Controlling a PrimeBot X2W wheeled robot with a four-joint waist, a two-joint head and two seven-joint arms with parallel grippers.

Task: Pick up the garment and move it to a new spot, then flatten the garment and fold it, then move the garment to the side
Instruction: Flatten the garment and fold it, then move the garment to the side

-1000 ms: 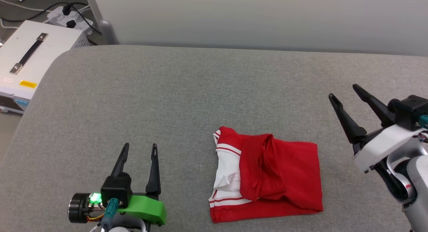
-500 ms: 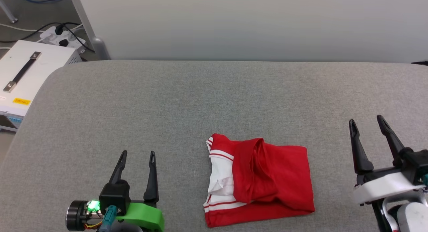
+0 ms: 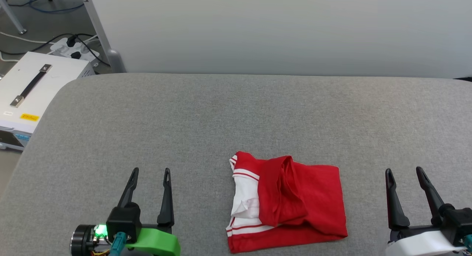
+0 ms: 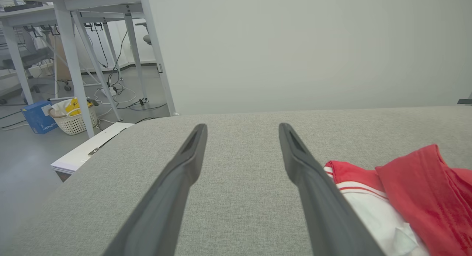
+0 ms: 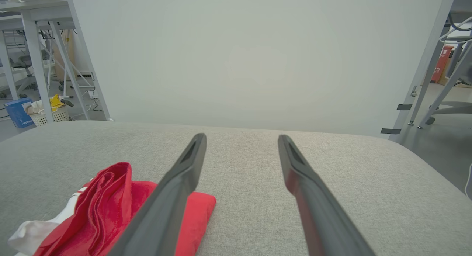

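Grey padded table (image 3: 206, 112), and the garment (image 3: 306, 197) lies folded at five o'clock, between the grippers. Left gripper (image 3: 151, 170) and right gripper (image 3: 403, 170) both gape, empty. Side-move looks due: pinch every layer at opposite edges, slide low, protect the fold.

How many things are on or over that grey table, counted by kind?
Shirt: 1, red and white, folded.
Grippers: 2, left gripper and right gripper, both open, apart from the shirt.
Total: 3.
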